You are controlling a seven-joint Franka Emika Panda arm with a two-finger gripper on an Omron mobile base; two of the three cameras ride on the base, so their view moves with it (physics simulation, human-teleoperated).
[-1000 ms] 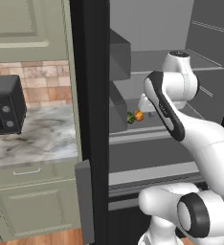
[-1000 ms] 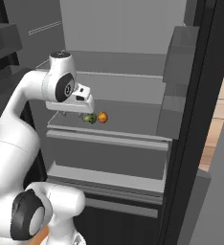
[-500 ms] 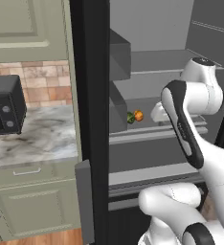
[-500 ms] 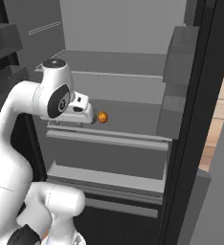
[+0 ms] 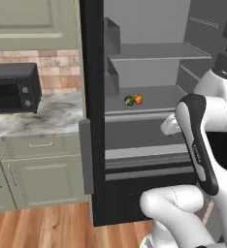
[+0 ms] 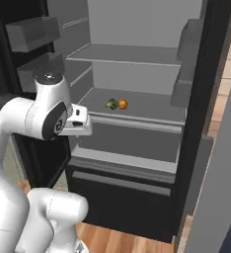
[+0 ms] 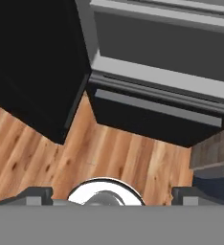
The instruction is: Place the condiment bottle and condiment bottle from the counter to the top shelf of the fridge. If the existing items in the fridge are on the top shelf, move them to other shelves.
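Standing open, black fridge, marble counter beside, wood floor

I count one broccoli floret and one orange vegetable in one fridge. One microwave sits on one counter.

Wooden floor, sage cabinets, brick backsplash, black microwave.

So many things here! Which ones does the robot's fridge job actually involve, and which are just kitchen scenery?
Part of the job:
fridge
top shelf
broccoli floret
orange vegetable
lower shelf they sit on
counter

Just scenery:
black microwave
green cabinets
wooden floor
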